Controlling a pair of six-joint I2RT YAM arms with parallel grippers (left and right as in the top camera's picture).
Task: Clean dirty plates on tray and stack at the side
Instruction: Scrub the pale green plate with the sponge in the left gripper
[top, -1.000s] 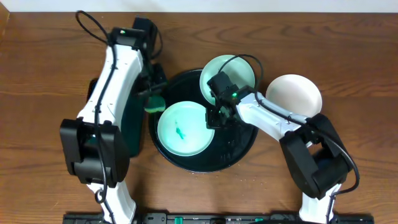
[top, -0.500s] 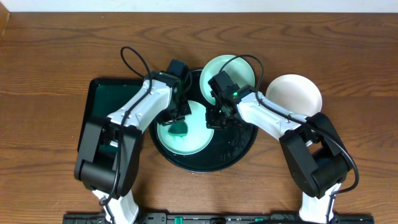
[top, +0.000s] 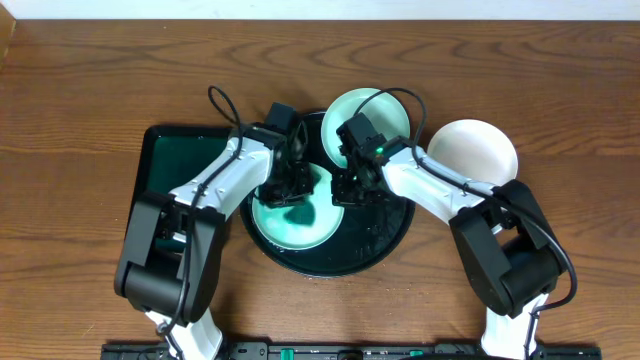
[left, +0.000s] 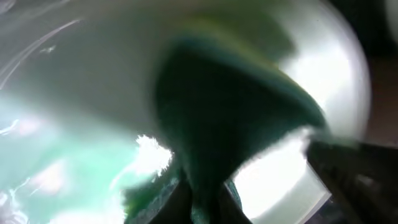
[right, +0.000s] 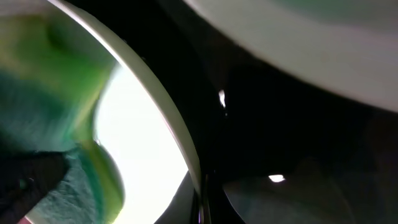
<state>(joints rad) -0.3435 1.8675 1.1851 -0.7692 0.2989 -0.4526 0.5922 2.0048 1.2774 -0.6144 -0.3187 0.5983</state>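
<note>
A pale turquoise plate (top: 275, 222) lies in the round black tray (top: 385, 240). My left gripper (top: 292, 192) is shut on a green sponge (top: 293, 211) and presses it on this plate's centre. The left wrist view shows the sponge (left: 224, 124) between the jaws (left: 202, 199) against the plate (left: 74, 93). My right gripper (top: 340, 190) is shut on the plate's right rim, which shows in the right wrist view (right: 161, 112) between the fingers (right: 202, 193). A second turquoise plate (top: 368, 112) rests at the tray's far edge. The white plate (top: 475, 150) sits on the table to the right.
A rectangular dark-green tray (top: 165, 165) lies left of the black tray, partly under my left arm. The table is brown wood (top: 80, 100). Both arms meet over the black tray's middle.
My left arm swung from the dark-green tray onto the turquoise plate with the sponge, which then slid slightly right and covers the green smear. The right gripper stayed on the rim.
</note>
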